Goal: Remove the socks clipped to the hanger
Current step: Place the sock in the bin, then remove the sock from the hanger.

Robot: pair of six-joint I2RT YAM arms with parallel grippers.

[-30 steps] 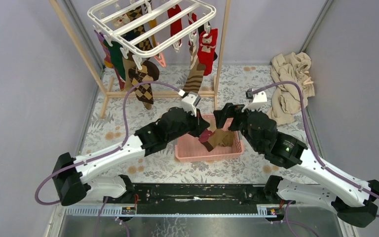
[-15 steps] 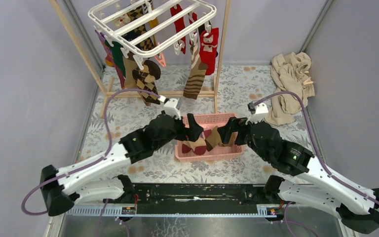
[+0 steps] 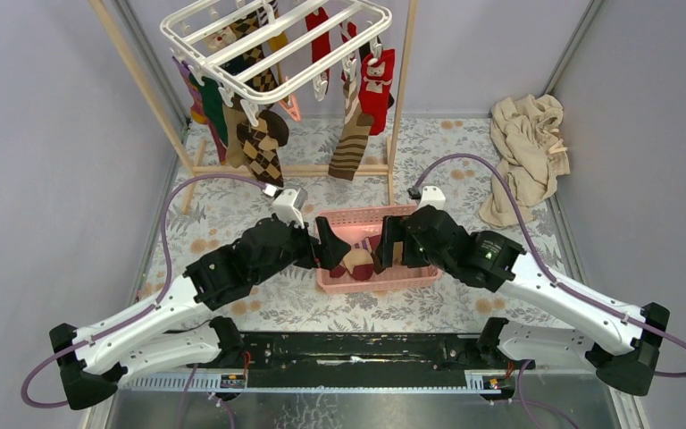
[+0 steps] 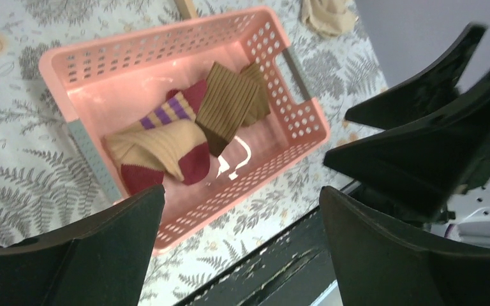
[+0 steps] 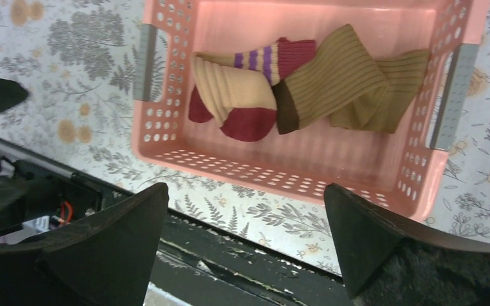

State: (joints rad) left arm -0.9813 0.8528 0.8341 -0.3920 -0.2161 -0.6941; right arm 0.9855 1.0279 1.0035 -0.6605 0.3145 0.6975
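We are looking down on a table [image 3: 429, 134] covered in a fern-print cloth. A wooden frame [image 3: 399, 107] is standing at its back and a heap of beige cloth [image 3: 525, 152] is lying at the far right. In front of the frame a pink basket [image 3: 366, 214] is sitting between the two arms, holding a tan-and-red sock [image 5: 236, 95] and a brown ribbed sock [image 5: 344, 83] that are overlapping. The left gripper [image 4: 242, 191] and the right gripper [image 5: 246, 188] are both hovering over the basket's near side, jaws spread wide and gripping nothing. The frame's right pole is rising just beside the right end of the hanger [image 3: 277, 40], which is hanging high at the back, well apart from both grippers. Its long axis is running from near left to far right, and the socks [image 3: 377, 85] are dangling from its clips, toes down.
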